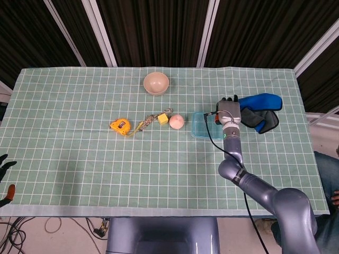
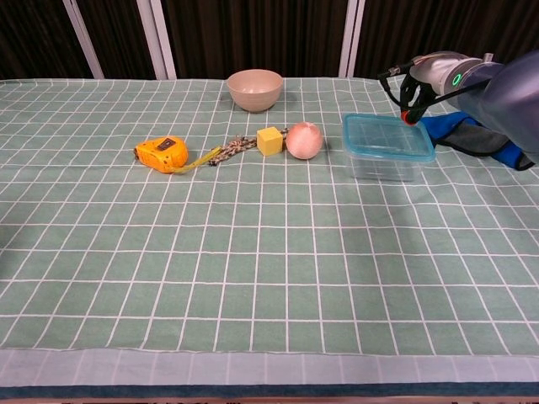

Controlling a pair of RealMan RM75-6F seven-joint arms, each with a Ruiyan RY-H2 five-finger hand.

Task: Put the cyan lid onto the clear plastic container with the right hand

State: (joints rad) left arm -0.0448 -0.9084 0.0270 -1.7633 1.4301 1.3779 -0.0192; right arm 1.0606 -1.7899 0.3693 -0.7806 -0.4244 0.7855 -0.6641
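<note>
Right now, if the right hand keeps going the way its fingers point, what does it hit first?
Probably the counter beyond the cyan lid on the clear container: the right hand hangs over its far right corner, fingers pointing forward and slightly down. Depth is unclear.

Head view looks steeply down from high above the counter point(image 1: 79, 159); chest view faces forward, low over its near edge. Both share the bowl point(image 1: 156, 83) point(image 2: 254, 89).

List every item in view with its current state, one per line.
cyan lid: on the container
clear plastic container: upright, covered
right robot hand: over the lid's far right corner, grasp unclear
left robot hand: off the table's left edge, fingers spread
bowl: upright
tape measure: tape partly out
</note>
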